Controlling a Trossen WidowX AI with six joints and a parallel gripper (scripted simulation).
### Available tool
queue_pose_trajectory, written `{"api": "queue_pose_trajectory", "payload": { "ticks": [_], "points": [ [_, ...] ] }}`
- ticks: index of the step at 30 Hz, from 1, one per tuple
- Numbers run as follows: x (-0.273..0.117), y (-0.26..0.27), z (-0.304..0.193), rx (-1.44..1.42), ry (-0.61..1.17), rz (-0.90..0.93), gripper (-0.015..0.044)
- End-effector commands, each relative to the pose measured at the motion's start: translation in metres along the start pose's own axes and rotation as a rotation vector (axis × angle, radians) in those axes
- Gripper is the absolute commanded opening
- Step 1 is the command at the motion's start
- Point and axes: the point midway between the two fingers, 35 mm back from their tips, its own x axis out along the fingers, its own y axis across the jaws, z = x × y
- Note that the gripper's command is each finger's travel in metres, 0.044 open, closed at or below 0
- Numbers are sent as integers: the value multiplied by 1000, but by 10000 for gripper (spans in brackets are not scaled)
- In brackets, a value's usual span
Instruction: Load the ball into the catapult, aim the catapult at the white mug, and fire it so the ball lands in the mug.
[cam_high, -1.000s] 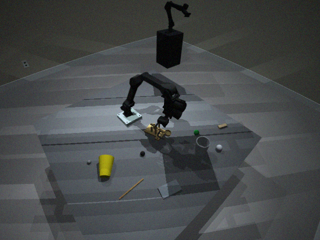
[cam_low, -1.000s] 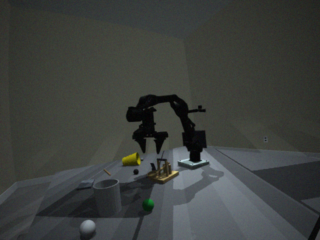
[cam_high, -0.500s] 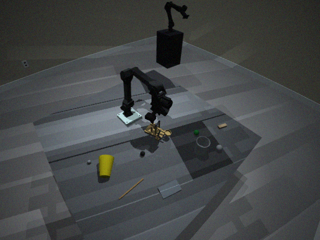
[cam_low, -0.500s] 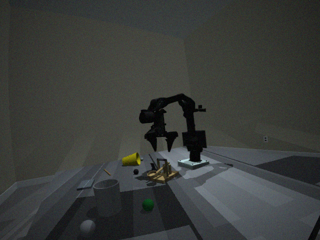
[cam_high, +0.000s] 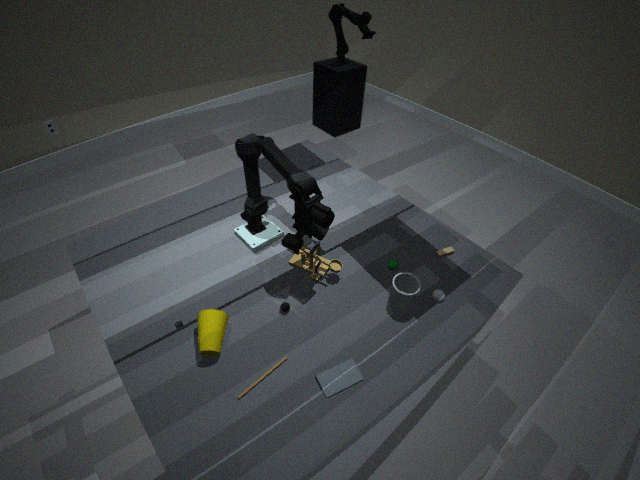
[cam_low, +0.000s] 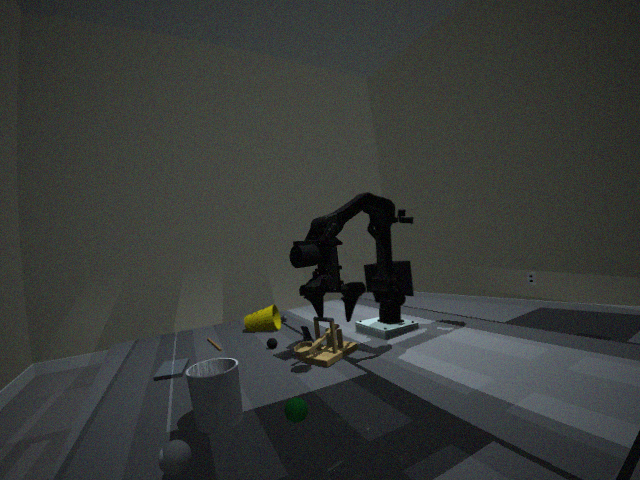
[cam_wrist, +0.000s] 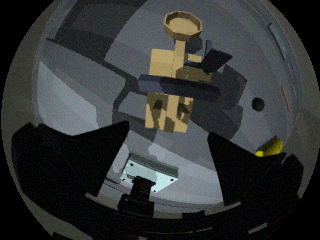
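Note:
The wooden catapult (cam_high: 297, 263) (cam_low: 325, 360) stands in front of the arm's base. Its dark crossbar (cam_wrist: 177, 86) spans the frame, and its throwing cup (cam_high: 336, 265) (cam_low: 302, 349) (cam_wrist: 183, 26) looks empty, on the side away from the base. My gripper (cam_low: 334, 318) (cam_wrist: 170, 130) is open and empty, pointing down just above the catapult's rear part. The white mug (cam_high: 404, 303) (cam_low: 217, 397) stands upright beyond the cup end. A green ball (cam_high: 392, 264) (cam_low: 296, 409) lies near the mug, and a white ball (cam_high: 438, 295) (cam_low: 174, 456) lies on its far side.
A black ball (cam_high: 284, 306) (cam_low: 271, 343) (cam_wrist: 258, 104), a small grey ball (cam_high: 178, 323), a tipped yellow cup (cam_high: 211, 330) (cam_low: 262, 319), a thin stick (cam_high: 262, 377) and a flat grey slab (cam_high: 339, 378) lie to one side. A small wooden block (cam_high: 445, 251) lies past the green ball.

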Motion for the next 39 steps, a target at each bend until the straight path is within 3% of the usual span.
{"api": "queue_pose_trajectory", "payload": {
  "ticks": [1,39],
  "points": [
    [7,0,0,-1,-3,0,440],
    [59,0,0,-1,-3,1,440]
  ]
}}
